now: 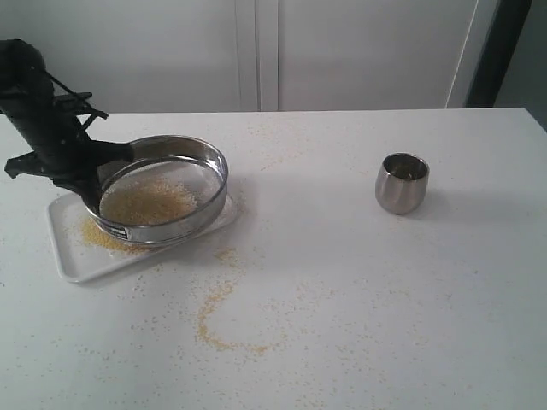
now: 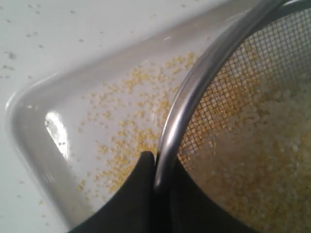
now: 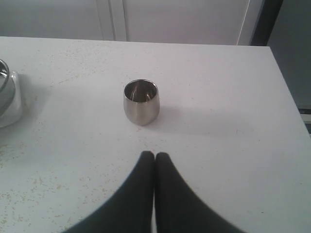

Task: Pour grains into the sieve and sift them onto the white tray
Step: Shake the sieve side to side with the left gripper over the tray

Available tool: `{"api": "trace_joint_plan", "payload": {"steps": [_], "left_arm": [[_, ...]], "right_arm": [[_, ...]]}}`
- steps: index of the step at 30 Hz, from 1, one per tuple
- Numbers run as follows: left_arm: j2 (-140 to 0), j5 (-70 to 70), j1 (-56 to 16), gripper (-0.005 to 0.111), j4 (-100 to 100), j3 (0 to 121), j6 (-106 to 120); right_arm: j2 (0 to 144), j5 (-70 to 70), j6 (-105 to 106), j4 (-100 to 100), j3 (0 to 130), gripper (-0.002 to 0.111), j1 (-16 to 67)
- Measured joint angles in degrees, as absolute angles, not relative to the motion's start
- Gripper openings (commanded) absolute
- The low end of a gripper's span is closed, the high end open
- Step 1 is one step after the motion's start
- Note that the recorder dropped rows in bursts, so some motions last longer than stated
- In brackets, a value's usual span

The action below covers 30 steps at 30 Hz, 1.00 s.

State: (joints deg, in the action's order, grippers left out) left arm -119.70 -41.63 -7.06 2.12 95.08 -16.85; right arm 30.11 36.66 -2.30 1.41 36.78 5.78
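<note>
I've got the left gripper [image 2: 156, 167] pinched on the sieve [image 1: 215, 181] rim, one finger inside and one outside. The sieve is over the white tray [image 1: 75, 256] and just inside its right edge. If I shake hard, fines will land on the counter [image 1: 385, 299], which has a spilled trail [image 1: 214, 318] already. The thin-rim pinch could also slip. Grains [image 1: 149, 203] in the mesh are mostly pale and coarse, with yellow meal [image 2: 131, 145] on the tray below. Steel cup [image 1: 402, 184] looks empty. Right gripper [image 3: 154, 162] is closed on nothing.
</note>
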Motion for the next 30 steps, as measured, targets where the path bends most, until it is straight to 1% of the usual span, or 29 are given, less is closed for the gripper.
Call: {"api": "trace_joint_plan", "payload": {"steps": [4,9,12,14,15,17,20,23,26,27,30], "left_arm": [[-119.99,-43.86,-6.01,0.0,2.3,95.08,-24.0],[-120.04,-42.52,-7.76,0.0,1.44,95.08,-14.26],[-120.04,-42.34,-7.81,0.0,-2.17,95.08,-22.21],[-120.04,-42.7,-6.48,0.0,-1.72,95.08,-29.88],[-120.04,-42.51,-5.91,0.0,-0.82,95.08,-30.23],[-119.91,-42.05,-5.69,0.0,2.06,95.08,-25.75],[-119.27,-40.96,-7.5,0.0,4.33,95.08,-16.14],[-118.7,-41.9,-7.68,0.0,2.53,95.08,-21.29],[-118.59,-43.64,-5.02,0.0,1.46,95.08,-26.63],[-118.59,-44.12,-4.22,0.0,1.15,95.08,-26.7],[-118.44,-44.47,-4.89,0.0,1.72,95.08,-21.49]], "right_arm": [[30.11,36.66,-2.3,1.41,36.78,0.0,5.78],[30.11,36.66,-2.3,1.41,36.78,0.0,5.78],[30.11,36.66,-2.3,1.41,36.78,0.0,5.78],[30.11,36.66,-2.3,1.41,36.78,0.0,5.78],[30.11,36.66,-2.3,1.41,36.78,0.0,5.78],[30.11,36.66,-2.3,1.41,36.78,0.0,5.78],[30.11,36.66,-2.3,1.41,36.78,0.0,5.78],[30.11,36.66,-2.3,1.41,36.78,0.0,5.78],[30.11,36.66,-2.3,1.41,36.78,0.0,5.78],[30.11,36.66,-2.3,1.41,36.78,0.0,5.78],[30.11,36.66,-2.3,1.41,36.78,0.0,5.78]]}}
